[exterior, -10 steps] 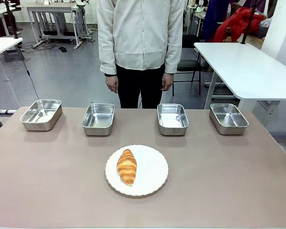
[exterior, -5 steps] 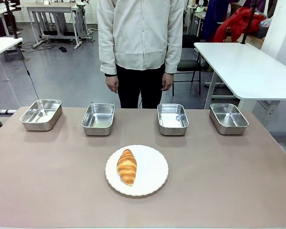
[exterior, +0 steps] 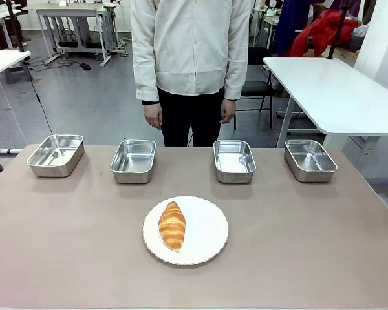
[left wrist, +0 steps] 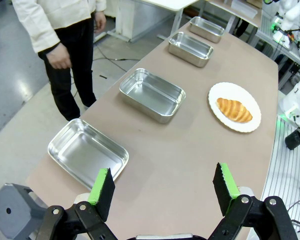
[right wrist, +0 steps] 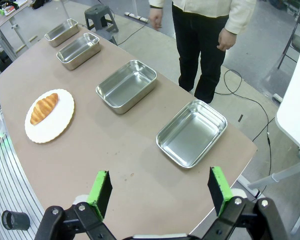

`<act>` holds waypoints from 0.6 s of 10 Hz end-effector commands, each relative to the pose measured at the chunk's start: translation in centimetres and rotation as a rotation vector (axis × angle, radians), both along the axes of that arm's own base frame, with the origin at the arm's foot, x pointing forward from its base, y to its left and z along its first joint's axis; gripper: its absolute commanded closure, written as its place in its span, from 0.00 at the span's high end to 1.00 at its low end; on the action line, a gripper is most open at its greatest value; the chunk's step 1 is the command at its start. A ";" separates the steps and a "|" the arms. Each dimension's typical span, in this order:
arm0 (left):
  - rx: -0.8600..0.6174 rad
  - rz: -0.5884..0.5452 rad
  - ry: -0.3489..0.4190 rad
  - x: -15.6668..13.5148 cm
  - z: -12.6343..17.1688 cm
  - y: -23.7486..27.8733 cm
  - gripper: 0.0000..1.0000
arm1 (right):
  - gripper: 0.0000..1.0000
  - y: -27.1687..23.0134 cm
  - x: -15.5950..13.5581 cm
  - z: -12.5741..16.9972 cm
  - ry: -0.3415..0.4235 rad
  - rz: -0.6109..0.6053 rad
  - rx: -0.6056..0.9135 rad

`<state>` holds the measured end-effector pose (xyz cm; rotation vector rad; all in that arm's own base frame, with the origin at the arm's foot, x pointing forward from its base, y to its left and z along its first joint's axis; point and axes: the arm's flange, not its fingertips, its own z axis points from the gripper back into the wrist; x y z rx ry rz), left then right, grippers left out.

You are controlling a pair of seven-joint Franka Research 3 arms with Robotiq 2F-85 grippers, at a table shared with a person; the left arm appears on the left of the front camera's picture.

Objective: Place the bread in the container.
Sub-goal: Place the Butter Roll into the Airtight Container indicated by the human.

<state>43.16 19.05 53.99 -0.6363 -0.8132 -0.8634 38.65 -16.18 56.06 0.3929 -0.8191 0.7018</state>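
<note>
Tan table (exterior: 64, 258) in a workshop room, white benches behind. Left gripper (left wrist: 162, 182) hangs above the table's left end, jaws spread wide, nothing between the green pads. Right gripper (right wrist: 160, 182) hangs above the right end, likewise spread and holding nothing. Bread (exterior: 172, 225) lies on the left half of a round white plate (exterior: 207, 242), toward the near edge, midway between the side edges. Four steel trays stand in a row along the far edge, each bare inside: leftmost container (exterior: 55, 155), second container (exterior: 133, 161), third container (exterior: 234, 161), rightmost container (exterior: 310, 160). Person (exterior: 191, 45) stands beyond the far edge, hands hanging at sides.
</note>
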 end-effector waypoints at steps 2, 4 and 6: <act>-0.003 -0.005 -0.013 -0.2 0.2 0.0 1.00 | 1.00 0.0 0.2 0.1 -0.026 0.014 0.010; -0.003 -0.005 -0.013 -0.2 0.2 0.0 1.00 | 1.00 0.0 0.2 0.1 -0.026 0.014 0.010; -0.003 -0.005 -0.013 -0.2 0.2 0.0 1.00 | 1.00 0.0 0.2 0.1 -0.026 0.014 0.010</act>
